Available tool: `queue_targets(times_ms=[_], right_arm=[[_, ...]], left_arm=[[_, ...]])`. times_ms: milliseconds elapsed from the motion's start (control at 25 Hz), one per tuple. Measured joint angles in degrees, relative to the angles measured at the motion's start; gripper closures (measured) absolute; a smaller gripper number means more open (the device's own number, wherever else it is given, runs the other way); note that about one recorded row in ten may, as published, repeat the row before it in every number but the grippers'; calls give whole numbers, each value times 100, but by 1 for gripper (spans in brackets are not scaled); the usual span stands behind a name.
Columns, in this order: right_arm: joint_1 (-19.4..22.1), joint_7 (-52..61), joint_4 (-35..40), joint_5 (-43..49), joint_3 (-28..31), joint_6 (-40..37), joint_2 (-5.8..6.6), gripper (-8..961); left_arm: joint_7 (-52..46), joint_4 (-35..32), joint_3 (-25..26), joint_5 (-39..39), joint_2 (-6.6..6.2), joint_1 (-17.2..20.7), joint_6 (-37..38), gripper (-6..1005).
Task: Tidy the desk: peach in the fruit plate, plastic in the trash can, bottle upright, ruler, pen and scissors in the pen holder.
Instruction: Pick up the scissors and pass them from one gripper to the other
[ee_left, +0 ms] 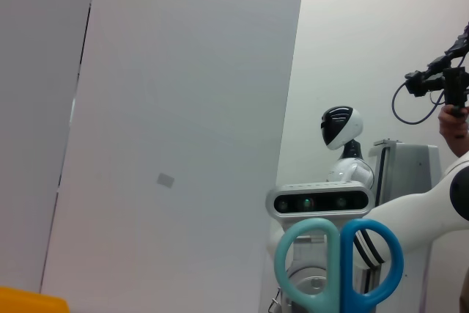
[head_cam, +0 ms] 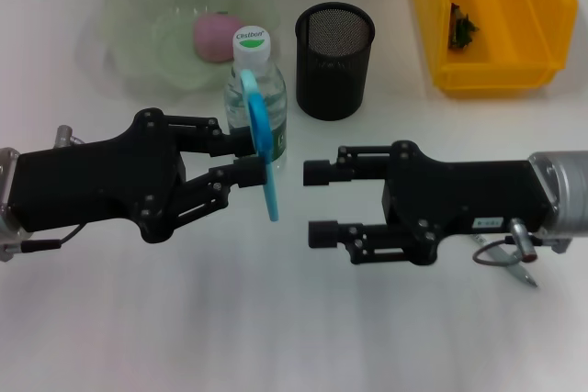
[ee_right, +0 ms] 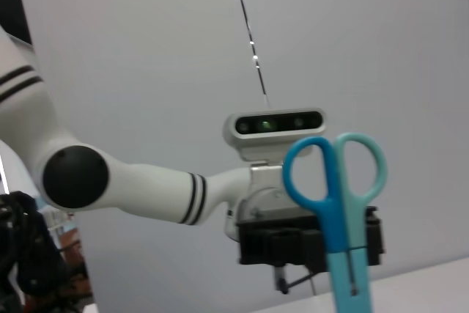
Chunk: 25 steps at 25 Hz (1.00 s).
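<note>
My left gripper (head_cam: 251,159) is shut on the blue scissors (head_cam: 261,131) and holds them upright above the table, handles up. The handles show in the left wrist view (ee_left: 338,262) and the right wrist view (ee_right: 333,196). My right gripper (head_cam: 319,203) is open and empty, facing the scissors a short way to their right. The bottle (head_cam: 254,89) stands upright just behind the scissors. The pink peach (head_cam: 216,36) lies in the green fruit plate (head_cam: 138,16). The black mesh pen holder (head_cam: 335,60) stands right of the bottle.
A yellow bin (head_cam: 496,20) at the back right holds a green piece of plastic (head_cam: 459,27). A thin grey item (head_cam: 510,262) lies on the table, partly hidden under my right arm. White tabletop lies in front of both arms.
</note>
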<state>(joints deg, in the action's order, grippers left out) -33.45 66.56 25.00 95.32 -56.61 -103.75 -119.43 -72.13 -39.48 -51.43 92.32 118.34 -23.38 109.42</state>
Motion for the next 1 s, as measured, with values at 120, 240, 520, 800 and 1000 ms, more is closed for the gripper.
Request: queue_targets(times_ms=[120, 240, 520, 800, 1000], right_arm=[[-67, 11, 1, -9, -3, 169, -16, 307], [-172, 20, -57, -23, -5, 249, -23, 308], [-448, 32, -255, -31, -136, 328, -30, 310], [-518, 16, -266, -42, -221, 346, -37, 312], [-566, 6, -277, -93, -227, 419, -37, 313]], left_arm=[[1, 3, -26, 0, 5, -1, 0, 752], [3, 5, -69, 0, 7, -28, -4, 752], [6, 12, -76, 0, 15, -116, -13, 752], [7, 20, -89, -3, 13, -169, -61, 752], [7, 20, -173, -5, 13, -176, -136, 753]])
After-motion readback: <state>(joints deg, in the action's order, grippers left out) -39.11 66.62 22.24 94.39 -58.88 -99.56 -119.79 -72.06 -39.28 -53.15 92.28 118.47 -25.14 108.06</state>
